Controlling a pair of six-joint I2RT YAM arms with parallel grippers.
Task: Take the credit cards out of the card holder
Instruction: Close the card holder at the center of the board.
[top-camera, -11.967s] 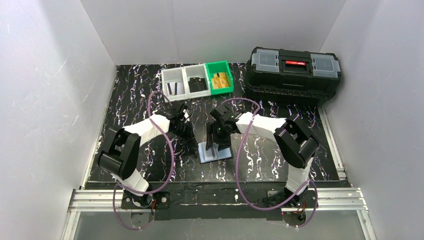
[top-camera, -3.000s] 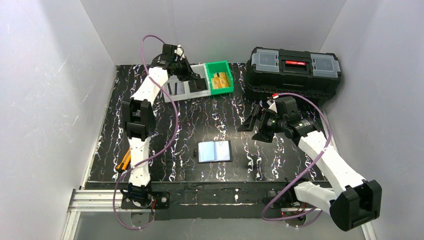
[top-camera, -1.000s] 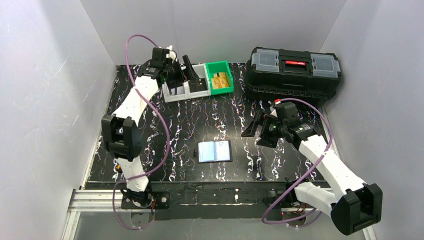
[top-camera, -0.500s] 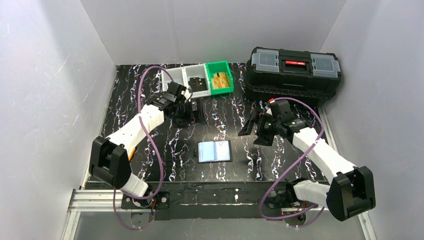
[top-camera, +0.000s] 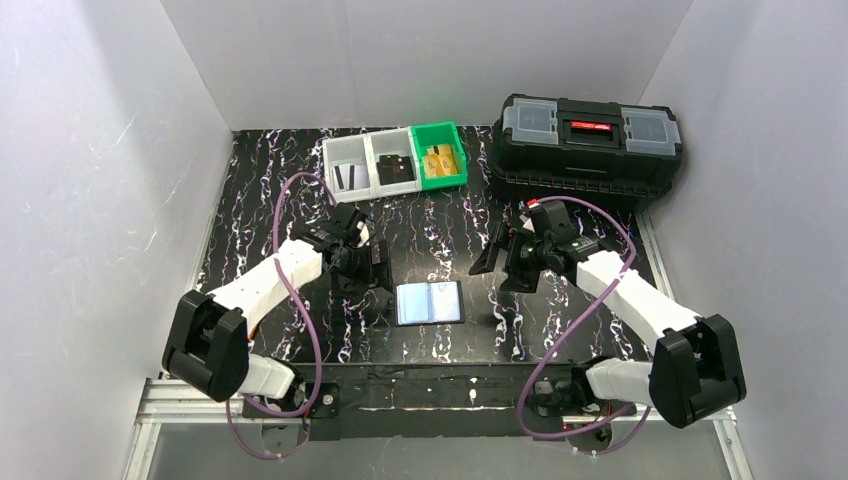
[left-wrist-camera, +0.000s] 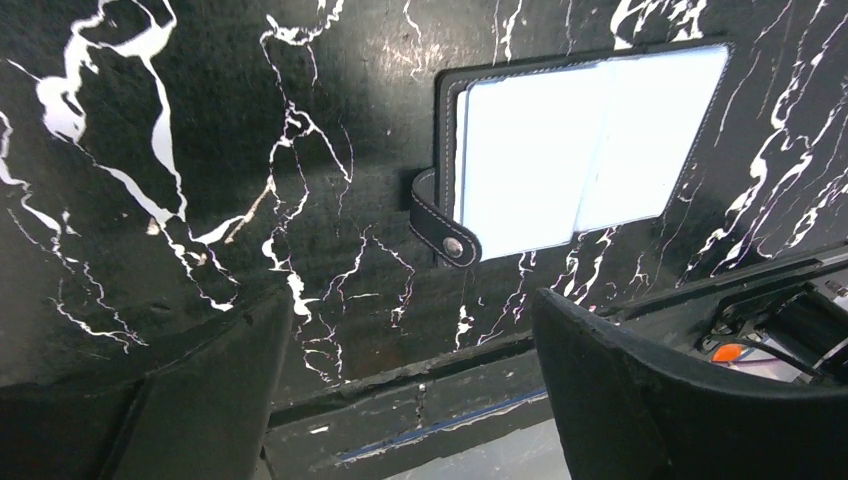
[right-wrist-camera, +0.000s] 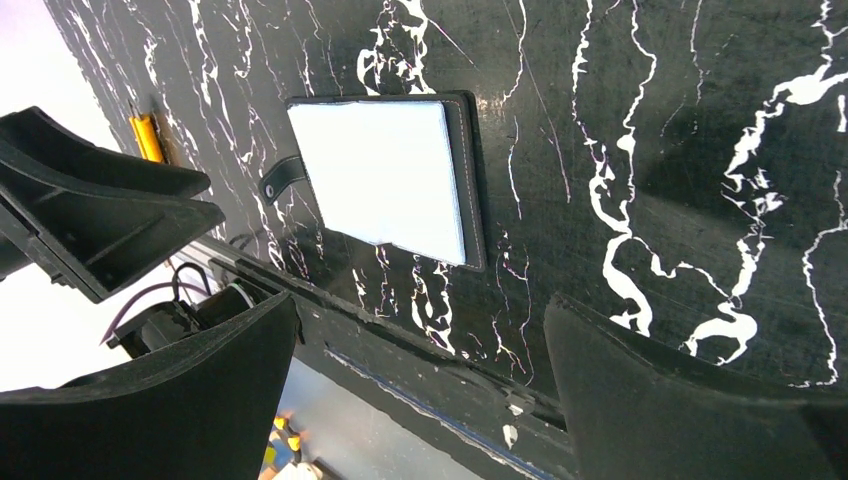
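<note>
From above: card holder (top-camera: 430, 302) lying open and flat on the black marbled table (top-camera: 260, 200), pale pockets up. Just left of it, the left gripper (top-camera: 378, 275), jaws spread, pinching nothing. Right of it and a little farther off, the right gripper (top-camera: 503, 264), likewise spread wide and empty. Well beyond the holder, three bins in a row: white card with a black stripe (top-camera: 347, 177) in the left grey bin (top-camera: 327, 160), black card (top-camera: 397, 171) in the middle grey bin (top-camera: 391, 139), gold-orange cards (top-camera: 440, 160) in the green bin (top-camera: 437, 127). Beyond the holder to its right, a black toolbox (top-camera: 590, 140).

Left wrist: holder open beyond the parted fingers (left-wrist-camera: 200, 400), apart from both, its snap strap (left-wrist-camera: 445, 225) sticking out from one edge. Pockets washed out by glare; cannot tell whether any card sits inside.

Right wrist: holder again beyond wide-set jaws, untouched, strap pointing toward the left gripper on its far side.
</note>
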